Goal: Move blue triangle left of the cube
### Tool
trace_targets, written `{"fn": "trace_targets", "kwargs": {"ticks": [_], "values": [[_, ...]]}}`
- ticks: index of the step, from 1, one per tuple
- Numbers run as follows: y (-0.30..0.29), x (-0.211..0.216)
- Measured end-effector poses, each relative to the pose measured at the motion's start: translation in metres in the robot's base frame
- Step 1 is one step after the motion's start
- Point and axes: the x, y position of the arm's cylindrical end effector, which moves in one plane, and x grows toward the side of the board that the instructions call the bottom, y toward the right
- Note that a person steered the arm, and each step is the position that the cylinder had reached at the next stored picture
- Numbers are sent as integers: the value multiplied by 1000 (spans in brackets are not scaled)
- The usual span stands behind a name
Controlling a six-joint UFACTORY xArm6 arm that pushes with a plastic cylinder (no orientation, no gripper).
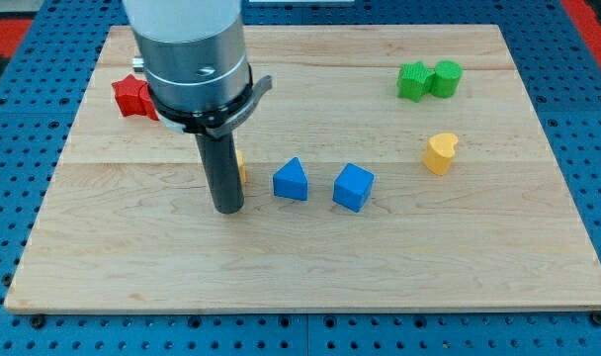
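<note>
A robotics lab bench — a wooden board (pixel 310 277) on blue perforated mounting plate (pixel 24 109).

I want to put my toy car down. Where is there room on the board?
The whole strip below my tip, the blue triangle and the blue cube is bare. So is the top middle, between the red block and the green blocks. The middle row is crowded.

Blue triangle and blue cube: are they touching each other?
Apart. The camera view shows bare wood between the blue triangle and the blue cube.
</note>
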Motion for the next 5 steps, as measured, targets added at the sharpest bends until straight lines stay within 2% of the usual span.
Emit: {"fn": "trace_targets", "kwargs": {"ticks": [1,2,5], "values": [[5,-24],[14,-28],[67,-9]]}}
